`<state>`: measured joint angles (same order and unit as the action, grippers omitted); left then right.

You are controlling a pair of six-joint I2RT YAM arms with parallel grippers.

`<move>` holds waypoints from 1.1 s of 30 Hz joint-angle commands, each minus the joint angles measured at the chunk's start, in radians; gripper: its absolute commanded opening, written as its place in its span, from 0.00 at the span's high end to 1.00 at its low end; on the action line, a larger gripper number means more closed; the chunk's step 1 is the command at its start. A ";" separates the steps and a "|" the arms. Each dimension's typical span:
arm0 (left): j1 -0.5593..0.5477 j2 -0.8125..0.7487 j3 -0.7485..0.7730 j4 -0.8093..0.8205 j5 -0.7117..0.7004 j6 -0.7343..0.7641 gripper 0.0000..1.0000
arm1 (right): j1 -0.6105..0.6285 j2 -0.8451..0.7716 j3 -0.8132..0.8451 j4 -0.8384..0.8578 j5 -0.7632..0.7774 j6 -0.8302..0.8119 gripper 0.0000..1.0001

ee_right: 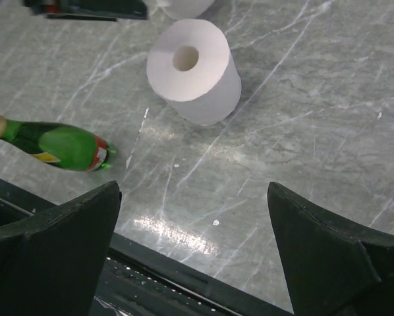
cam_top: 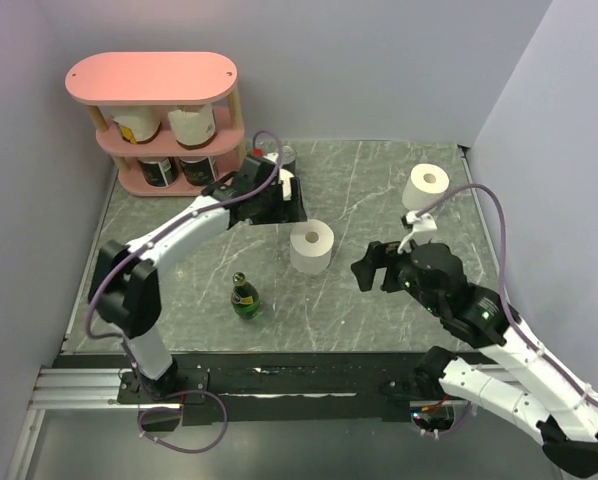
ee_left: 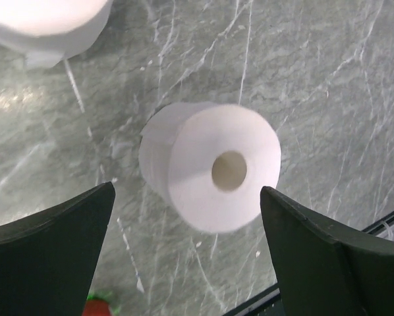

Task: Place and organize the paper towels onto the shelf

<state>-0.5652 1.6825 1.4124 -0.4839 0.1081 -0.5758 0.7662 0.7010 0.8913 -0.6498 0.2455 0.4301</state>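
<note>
Fingers (ee_left: 52, 250) of the left gripper (cam_top: 284, 205) stand wide apart and hold nothing; the right gripper (cam_top: 372, 262) is likewise spread and empty. Step in hand, as judged: approach for the next pick-up. The centre roll (cam_top: 311, 247) stands upright on the table (cam_top: 379, 310), core up. In the left wrist view it sits below and between the two fingers, slightly off-centre and untouched. From the right wrist it lies ahead of that gripper's fingers, well apart. A second roll (cam_top: 426, 185) stands near the far right corner. The shelf (cam_top: 151, 75) carries stored jars (cam_top: 191, 125) on its middle and lower tiers; the top board is bare. The next move calls for the left gripper to descend squarely, straddle the centre roll's wall and close gently. It should then carry the roll to the shelf, keeping off the green bottle (cam_top: 244, 297).
</note>
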 commanded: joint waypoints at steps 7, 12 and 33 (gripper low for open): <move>-0.038 0.154 0.114 -0.007 -0.013 0.017 0.07 | 0.001 -0.098 -0.029 0.021 0.025 -0.031 0.00; -0.042 0.189 0.112 -0.005 -0.015 0.021 0.11 | 0.001 -0.098 -0.045 0.036 0.011 -0.034 0.01; -0.070 0.232 0.056 0.037 -0.012 0.021 0.20 | 0.001 -0.083 -0.048 0.036 0.009 -0.025 0.00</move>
<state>-0.6239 1.8992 1.4746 -0.4725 0.1070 -0.5644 0.7662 0.6132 0.8486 -0.6434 0.2462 0.4000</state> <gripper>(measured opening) 0.806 0.994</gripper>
